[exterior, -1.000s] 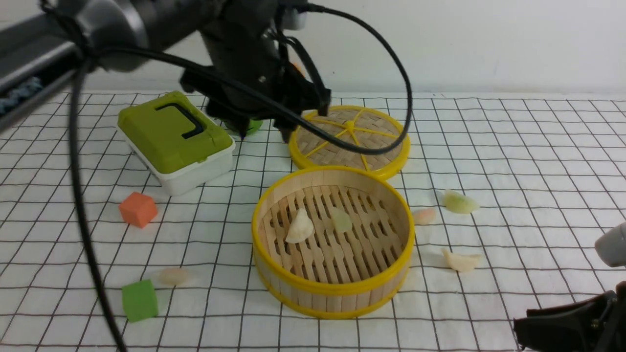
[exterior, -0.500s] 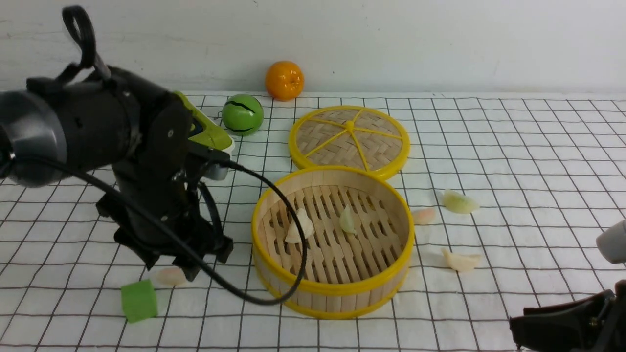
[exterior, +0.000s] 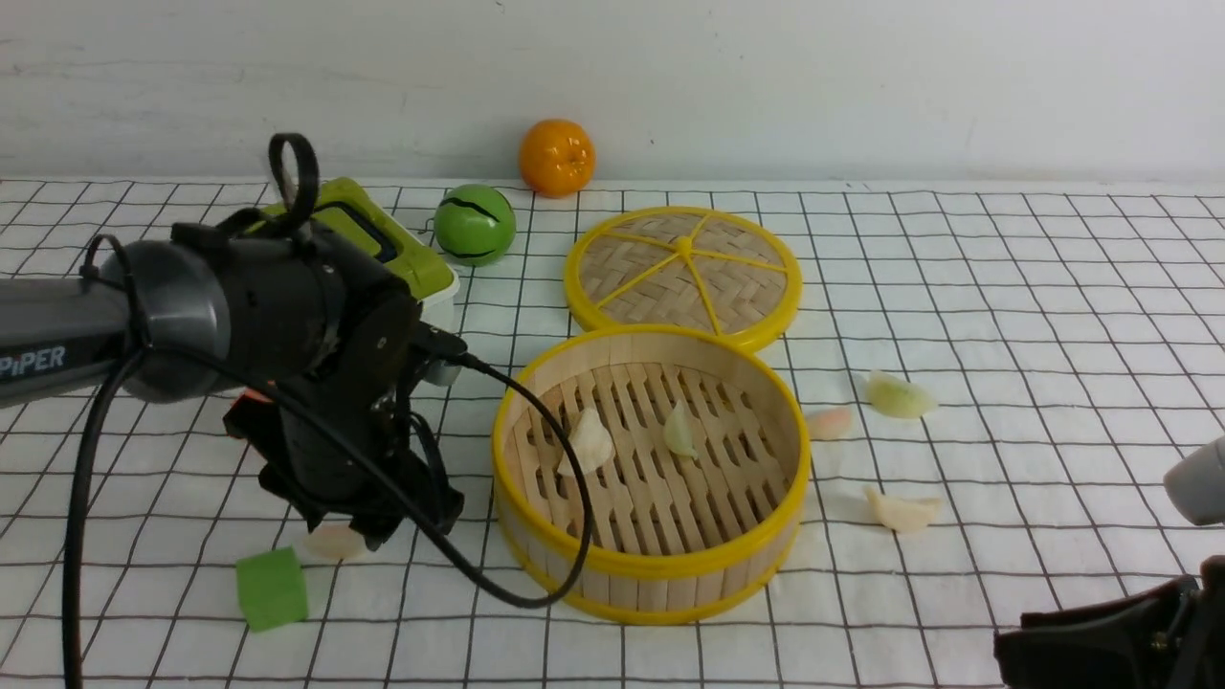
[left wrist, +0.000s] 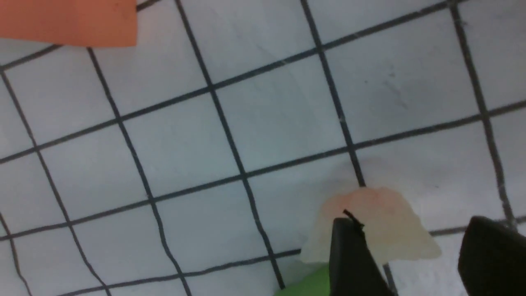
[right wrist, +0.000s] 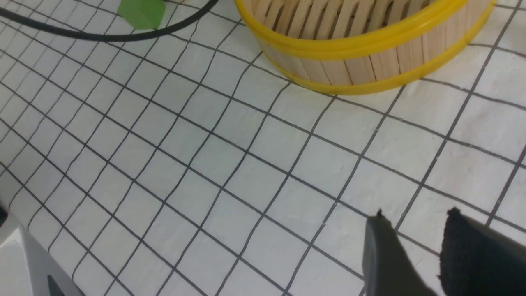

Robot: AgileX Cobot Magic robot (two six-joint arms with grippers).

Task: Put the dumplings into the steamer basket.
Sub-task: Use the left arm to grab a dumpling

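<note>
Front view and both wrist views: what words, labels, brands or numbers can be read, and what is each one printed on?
"PiPER": white letters on the grey link of the left arm, front view, running up to the picture's edge.
Nothing else can be read: the green-lidded box and the steamer basket show no writing, and neither wrist view shows any text.

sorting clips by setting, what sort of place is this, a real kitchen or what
Likely a robot test bench, not a kitchen: a grid-lined cloth before a bare wall, with props like the green foam cube and steamer basket.
</note>
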